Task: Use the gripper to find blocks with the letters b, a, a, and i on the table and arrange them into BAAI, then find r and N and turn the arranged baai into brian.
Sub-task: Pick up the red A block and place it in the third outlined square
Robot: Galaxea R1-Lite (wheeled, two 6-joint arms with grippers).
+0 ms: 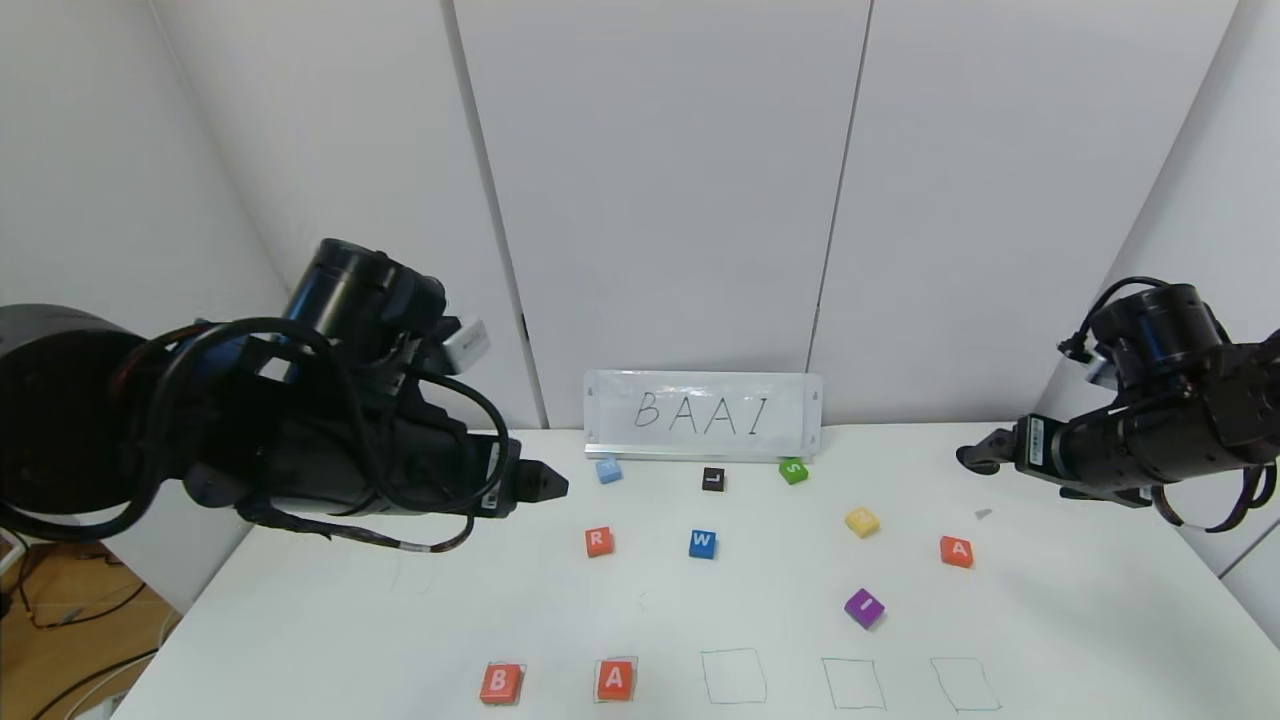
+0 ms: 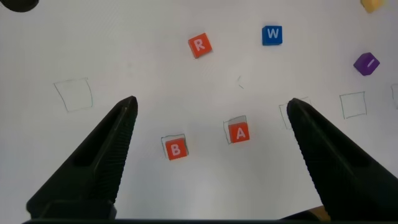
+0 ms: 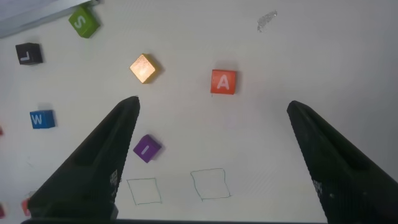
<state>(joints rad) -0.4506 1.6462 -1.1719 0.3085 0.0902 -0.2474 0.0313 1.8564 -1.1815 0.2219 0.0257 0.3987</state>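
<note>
Along the lower edge of the head view, on the white desk [image 1: 1050, 620], the orange square block lettered B [image 1: 501, 684] and an orange A block [image 1: 615, 680] already fill 2 drawn outlines. 3 outlines wait empty. The second orange A [image 1: 956, 551] sits right of centre, the purple I block [image 1: 864, 607] below it. Both the left hand [image 1: 545, 483] and right hand [image 1: 975, 458] hover released, grasping nothing. Next, I'd judge, the right hand must drop onto that A.

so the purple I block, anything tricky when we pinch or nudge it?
The purple I block looks like a small rigid cube, so probably stiff and light. Flat faces suggest it will slide, not roll. It sits rotated against the drawn squares, so the fingers may twist it unless aligned.
</note>
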